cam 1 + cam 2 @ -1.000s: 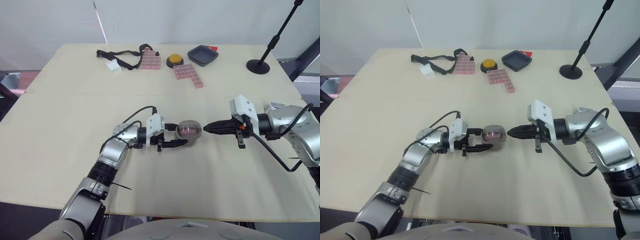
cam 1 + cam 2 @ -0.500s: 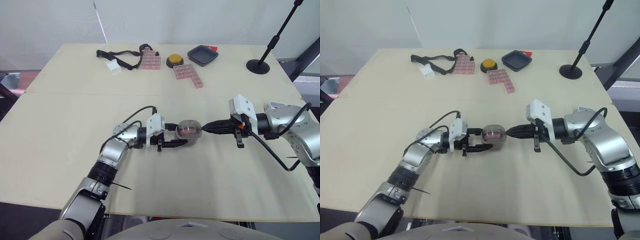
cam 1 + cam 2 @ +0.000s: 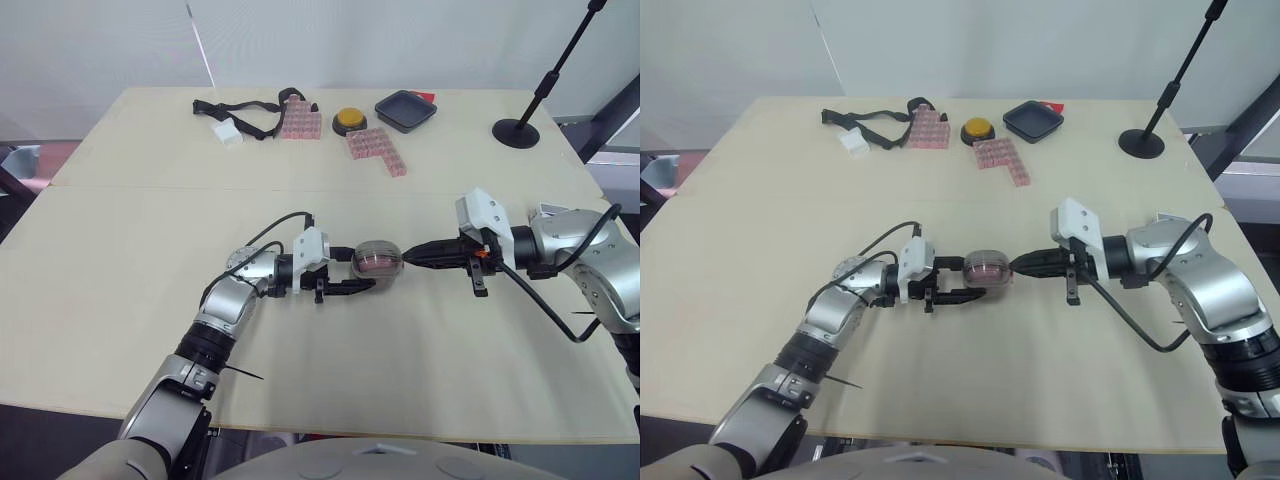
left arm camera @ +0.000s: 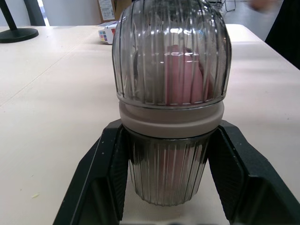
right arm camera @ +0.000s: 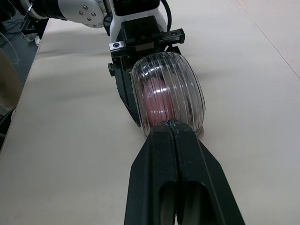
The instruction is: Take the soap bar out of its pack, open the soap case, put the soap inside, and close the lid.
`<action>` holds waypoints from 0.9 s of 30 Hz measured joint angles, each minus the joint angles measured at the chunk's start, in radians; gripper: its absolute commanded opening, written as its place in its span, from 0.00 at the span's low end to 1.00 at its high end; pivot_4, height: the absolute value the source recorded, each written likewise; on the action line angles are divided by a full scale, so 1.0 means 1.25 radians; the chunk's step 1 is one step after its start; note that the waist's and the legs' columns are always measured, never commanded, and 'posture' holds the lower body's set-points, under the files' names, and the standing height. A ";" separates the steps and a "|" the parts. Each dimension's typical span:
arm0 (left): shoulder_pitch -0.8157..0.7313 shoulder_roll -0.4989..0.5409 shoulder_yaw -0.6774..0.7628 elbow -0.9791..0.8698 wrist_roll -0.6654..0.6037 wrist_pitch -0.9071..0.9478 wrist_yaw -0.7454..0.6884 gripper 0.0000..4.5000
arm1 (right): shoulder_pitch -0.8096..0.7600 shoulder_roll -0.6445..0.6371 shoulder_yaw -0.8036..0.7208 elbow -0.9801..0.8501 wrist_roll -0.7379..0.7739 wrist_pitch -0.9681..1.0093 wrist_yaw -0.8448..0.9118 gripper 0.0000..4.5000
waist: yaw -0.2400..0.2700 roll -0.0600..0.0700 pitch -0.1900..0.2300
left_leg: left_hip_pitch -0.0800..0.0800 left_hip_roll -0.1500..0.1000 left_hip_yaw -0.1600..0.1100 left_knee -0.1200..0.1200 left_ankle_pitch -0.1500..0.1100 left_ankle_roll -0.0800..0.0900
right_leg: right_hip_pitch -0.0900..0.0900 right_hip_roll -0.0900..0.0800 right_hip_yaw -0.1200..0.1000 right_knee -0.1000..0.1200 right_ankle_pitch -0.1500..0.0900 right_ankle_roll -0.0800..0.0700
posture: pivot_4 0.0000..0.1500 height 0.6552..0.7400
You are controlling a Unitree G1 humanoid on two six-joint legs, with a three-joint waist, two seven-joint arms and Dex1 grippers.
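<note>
Head cam first: the soap case (image 3: 377, 258) is standing upright about mid-table (image 3: 120, 250), lid on, with the pink soap (image 4: 183, 70) showing through the ribbed clear shell. My left gripper (image 3: 362, 270) is pinching the case's left half, one finger on the near side and one on the far side. My right gripper (image 3: 409, 257) reaches in from the right with its fingers pressed together into a point, and the tip is touching the case's right side.

Nothing's in the way between the two. The clutter is all along the far edge, well apart from the case: a black strap (image 3: 245, 108), a white block (image 3: 228, 133), two pink packs (image 3: 300, 122) (image 3: 376, 150), a yellow button (image 3: 350, 120), a dark tray (image 3: 406, 109) and a stand base (image 3: 516, 131) far right.

Left wrist cam: the case's lower section sits snug between my two black fingers (image 4: 105, 173), with the pale band just above the tips. A small colourful box (image 4: 107, 33) sits way off behind it.

Right wrist cam: my closed fingers butt right up against the domed lid, with the left gripper behind the case.
</note>
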 measured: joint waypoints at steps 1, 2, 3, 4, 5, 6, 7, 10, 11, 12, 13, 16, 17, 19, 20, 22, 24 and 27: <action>0.000 0.000 0.000 0.000 0.000 0.000 0.000 0.43 | -0.001 0.000 0.000 0.000 0.000 0.001 0.000 0.01 | 0.000 0.000 0.000 | 0.000 0.000 0.000 0.000 0.000 0.000 | 0.000 0.000 0.000 0.000 0.000 0.000 | 1.00 1.00; 0.000 0.000 0.000 0.000 0.000 0.000 0.000 0.43 | -0.002 0.000 0.000 0.000 0.000 0.002 0.000 0.01 | 0.000 0.000 0.000 | 0.000 0.000 0.000 0.000 0.000 0.000 | 0.000 0.000 0.000 0.000 0.000 0.000 | 1.00 1.00; 0.000 0.000 0.000 0.000 0.000 0.000 0.000 0.43 | -0.003 0.000 0.000 0.000 0.000 0.003 0.000 0.01 | 0.000 0.000 0.000 | 0.000 0.000 0.000 0.000 0.000 0.000 | 0.000 0.000 0.000 0.000 0.000 0.000 | 1.00 1.00; 0.000 0.000 0.000 0.000 0.000 0.000 0.000 0.43 | -0.003 0.000 0.000 0.000 0.000 0.003 0.000 0.01 | 0.000 0.000 0.000 | 0.000 0.000 0.000 0.000 0.000 0.000 | 0.000 0.000 0.000 0.000 0.000 0.000 | 1.00 1.00; 0.000 0.000 0.000 0.000 0.000 0.000 0.000 0.43 | -0.004 0.000 0.000 0.000 0.000 0.004 0.000 0.01 | 0.000 0.000 0.000 | 0.000 0.000 0.000 0.000 0.000 0.000 | 0.000 0.000 0.000 0.000 0.000 0.000 | 1.00 1.00; 0.000 0.000 0.000 0.000 0.000 0.000 0.000 0.43 | -0.005 0.000 0.000 0.000 0.000 0.004 0.000 0.01 | 0.000 0.000 0.000 | 0.000 0.000 0.000 0.000 0.000 0.000 | 0.000 0.000 0.000 0.000 0.000 0.000 | 1.00 1.00; 0.000 0.000 0.000 0.000 0.000 0.000 0.000 0.43 | -0.007 0.000 0.000 0.000 0.000 0.005 0.000 0.01 | 0.000 0.000 0.000 | 0.000 0.000 0.000 0.000 0.000 0.000 | 0.000 0.000 0.000 0.000 0.000 0.000 | 1.00 1.00; 0.000 0.000 0.000 0.000 0.000 0.000 0.000 0.43 | -0.010 0.000 0.000 0.000 0.000 0.006 0.000 0.01 | 0.000 0.000 0.000 | 0.000 0.000 0.000 0.000 0.000 0.000 | 0.000 0.000 0.000 0.000 0.000 0.000 | 1.00 1.00; 0.000 -0.001 0.000 0.000 0.000 0.000 0.000 0.43 | -0.011 0.000 0.000 0.000 0.000 0.006 0.000 0.01 | 0.000 0.000 0.000 | 0.000 0.000 0.000 0.000 0.000 0.000 | 0.000 0.000 0.000 0.000 0.000 0.000 | 1.00 1.00; 0.000 0.000 0.000 0.000 0.000 0.000 0.000 0.43 | -0.011 0.000 0.000 0.000 0.000 0.006 0.000 0.01 | 0.000 0.000 0.000 | 0.000 0.000 0.000 0.000 0.000 0.000 | 0.000 0.000 0.000 0.000 0.000 0.000 | 1.00 1.00; 0.000 -0.001 0.000 0.000 0.000 0.000 0.000 0.43 | -0.013 0.000 0.000 0.000 0.000 0.006 0.000 0.01 | 0.000 0.000 0.000 | 0.000 0.000 0.000 0.000 0.000 0.000 | 0.000 0.000 0.000 0.000 0.000 0.000 | 1.00 1.00; 0.000 -0.001 0.000 0.000 0.000 0.000 0.000 0.43 | -0.025 0.000 -0.002 0.005 0.001 0.007 0.000 0.01 | 0.000 0.000 0.000 | 0.000 0.000 0.000 0.000 0.000 0.000 | 0.000 0.000 0.000 0.000 0.000 0.000 | 1.00 1.00; 0.000 0.000 0.000 0.000 0.001 0.000 0.000 0.43 | -0.033 0.000 -0.003 0.006 0.001 0.008 -0.001 0.01 | 0.000 0.000 0.000 | 0.000 0.000 0.000 0.000 0.000 0.000 | 0.000 0.000 0.000 0.001 0.000 0.000 | 1.00 1.00; 0.000 -0.001 0.000 0.000 0.001 0.000 0.000 0.43 | -0.055 0.002 -0.007 0.009 0.007 0.015 -0.005 0.01 | -0.001 0.000 0.000 | 0.000 0.000 0.000 0.000 0.000 0.000 | 0.000 0.000 0.000 0.001 0.000 0.000 | 1.00 1.00; 0.000 -0.001 -0.001 0.000 0.001 0.000 0.000 0.43 | -0.060 0.004 -0.010 0.009 0.010 0.018 -0.007 0.01 | -0.001 0.000 0.000 | 0.000 0.000 0.000 0.000 0.000 0.000 | 0.000 0.000 0.000 0.001 0.000 0.000 | 1.00 1.00; 0.000 -0.001 -0.001 0.000 0.002 0.000 0.000 0.43 | -0.066 0.011 -0.010 0.007 0.023 0.027 -0.015 0.01 | 0.001 0.000 0.000 | 0.000 0.000 0.000 0.000 0.000 0.000 | 0.000 0.000 0.000 0.001 0.000 0.000 | 1.00 1.00; 0.000 -0.001 -0.001 0.000 0.002 0.000 0.000 0.43 | -0.066 0.020 -0.008 -0.001 0.028 0.035 -0.019 0.01 | 0.001 0.000 0.000 | 0.000 0.000 0.000 0.000 0.000 0.000 | 0.000 0.000 0.000 0.001 0.000 0.000 | 1.00 1.00; 0.000 -0.001 -0.001 0.000 0.003 0.000 0.001 0.43 | -0.065 0.027 -0.001 -0.008 0.029 0.038 -0.027 0.01 | 0.001 0.000 0.000 | 0.000 0.000 0.000 0.000 0.000 0.000 | 0.000 0.000 0.000 0.001 0.000 0.000 | 1.00 1.00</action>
